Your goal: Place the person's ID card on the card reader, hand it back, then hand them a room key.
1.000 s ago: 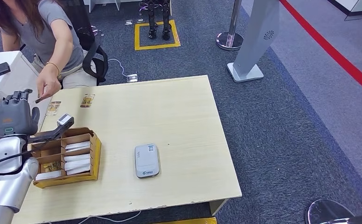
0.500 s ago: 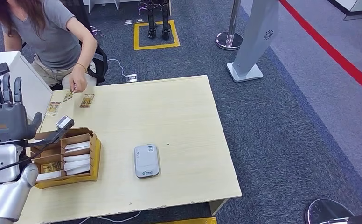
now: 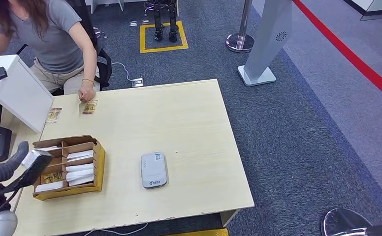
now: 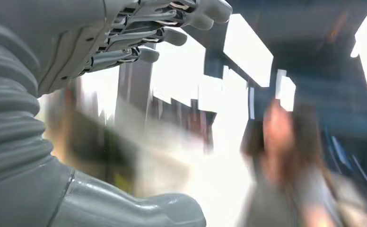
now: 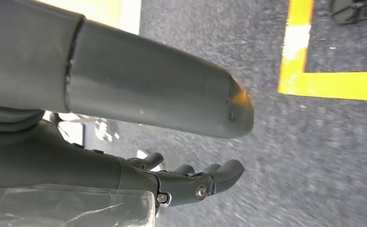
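My left hand (image 3: 4, 170) is held up at the table's left edge, beside the cardboard box (image 3: 99, 164) of white key cards (image 3: 79, 166). In the left wrist view the left hand (image 4: 125, 38) has its fingers (image 4: 181, 19) apart from the thumb and holds nothing. The grey card reader (image 3: 153, 169) lies mid-table with nothing on it. At the far left corner the person's hand (image 3: 86, 94) touches a patterned card (image 3: 89, 106); a second similar card (image 3: 53, 115) lies beside it. My right hand (image 5: 191, 182) hangs over the carpet, fingers loosely extended and holding nothing.
The seated person (image 3: 51, 34) is behind the table's far left corner. A white console (image 3: 19, 91) stands at the left edge. A stanchion base (image 3: 240, 42) and grey pillar (image 3: 265, 44) stand on the carpet beyond the table.
My left hand has turned from its open-palm pose and moved sideways, still raised, at the table's left edge. The person's hand has come down onto a card at the far left corner.
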Robot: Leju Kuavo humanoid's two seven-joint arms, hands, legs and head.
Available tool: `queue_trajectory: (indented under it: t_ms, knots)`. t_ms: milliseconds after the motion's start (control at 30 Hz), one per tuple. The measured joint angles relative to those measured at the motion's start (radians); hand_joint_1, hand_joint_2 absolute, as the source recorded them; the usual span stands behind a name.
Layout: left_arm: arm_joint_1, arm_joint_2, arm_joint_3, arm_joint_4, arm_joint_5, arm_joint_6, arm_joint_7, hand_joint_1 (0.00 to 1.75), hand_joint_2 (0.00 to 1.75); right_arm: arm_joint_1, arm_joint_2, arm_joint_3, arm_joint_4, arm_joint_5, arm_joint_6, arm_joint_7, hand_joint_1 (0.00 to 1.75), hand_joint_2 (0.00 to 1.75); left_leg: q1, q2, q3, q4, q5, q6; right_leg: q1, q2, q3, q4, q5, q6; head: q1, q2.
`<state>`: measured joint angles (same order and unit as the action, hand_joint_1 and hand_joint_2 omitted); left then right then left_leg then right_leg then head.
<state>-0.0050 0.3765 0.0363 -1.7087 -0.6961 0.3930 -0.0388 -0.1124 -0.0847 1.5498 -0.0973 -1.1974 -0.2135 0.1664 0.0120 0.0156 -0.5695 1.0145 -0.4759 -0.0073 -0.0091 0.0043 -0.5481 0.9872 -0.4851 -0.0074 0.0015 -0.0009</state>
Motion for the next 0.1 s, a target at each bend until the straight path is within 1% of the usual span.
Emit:
queue_trajectory:
  t_ms: [33, 67, 100]
  knots:
    - [0.043, -0.007, 0.035, -0.027, 0.201, -0.096, -0.063, 0.00, 1.75, 0.004, 0.000, -0.002, 0.000, -0.009, -0.003, -0.003, 0.00, 1.75, 0.000, 0.000, 0.000, 0.000, 0.000, 0.000, 0.000, 0.000, 0.000, 0.000, -0.001, 0.000, 0.000, 0.000]
    - [0.085, -0.018, 0.080, -0.048, 0.424, -0.238, -0.120, 0.00, 1.75, 0.007, 0.000, -0.004, 0.000, -0.015, -0.006, -0.008, 0.00, 1.75, 0.000, 0.000, -0.001, 0.000, -0.001, 0.001, 0.000, 0.000, 0.000, 0.000, -0.001, 0.001, 0.000, 0.000]
    - [0.105, -0.023, 0.103, -0.058, 0.536, -0.310, -0.149, 0.00, 1.75, 0.008, 0.000, -0.006, 0.000, -0.018, -0.008, -0.010, 0.00, 1.75, 0.000, 0.000, -0.001, 0.000, -0.001, 0.001, 0.000, -0.001, 0.000, 0.000, -0.001, 0.001, 0.000, 0.000]
